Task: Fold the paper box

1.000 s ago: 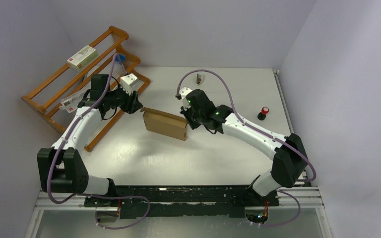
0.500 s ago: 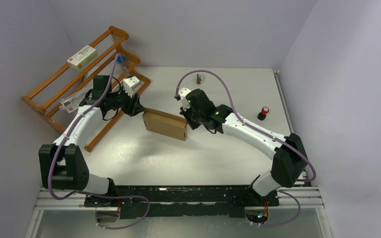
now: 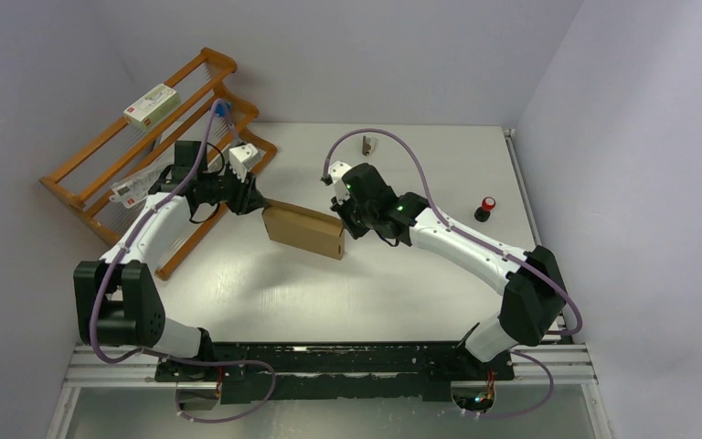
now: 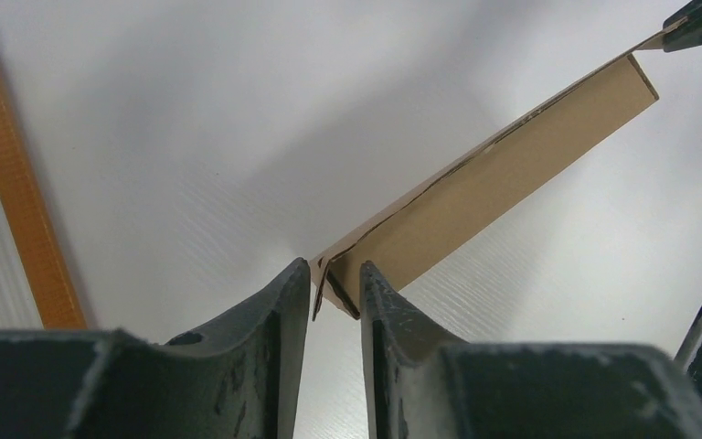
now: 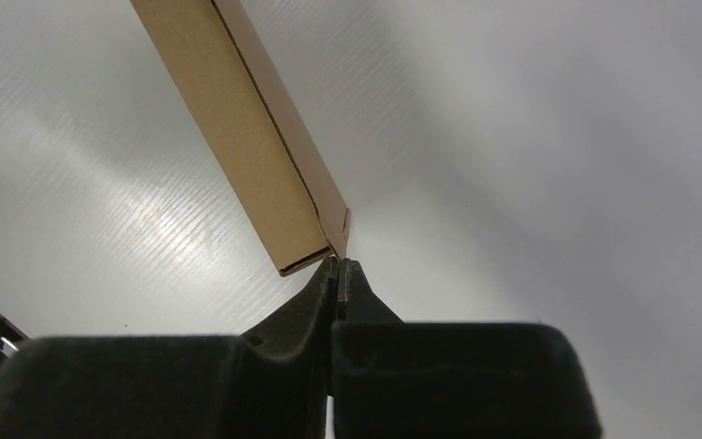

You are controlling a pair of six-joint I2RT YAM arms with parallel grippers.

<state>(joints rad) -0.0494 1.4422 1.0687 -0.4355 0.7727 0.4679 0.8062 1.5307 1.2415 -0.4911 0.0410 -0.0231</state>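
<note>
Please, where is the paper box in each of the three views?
Top external: paper box at picture centre.
Left wrist: paper box runs from bottom centre to upper right.
Right wrist: paper box runs from top left to centre.
Shared landmark: right gripper pinching its corner.

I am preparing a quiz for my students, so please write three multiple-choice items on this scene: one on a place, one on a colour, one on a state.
1. Where is the white carton with red print, relative to the wooden rack? A resting on it; B under it; C far to its right.
2. What colour is the paper box? A white; B brown; C blue.
3. How is the right end effector? A wide open, away from the box; B shut on a corner of the box; C holding the carton.
Answers: 1 A, it lies on the rack's upper rail. 2 B, brown cardboard in every view. 3 B, its fingers meet on the box's corner.
</note>
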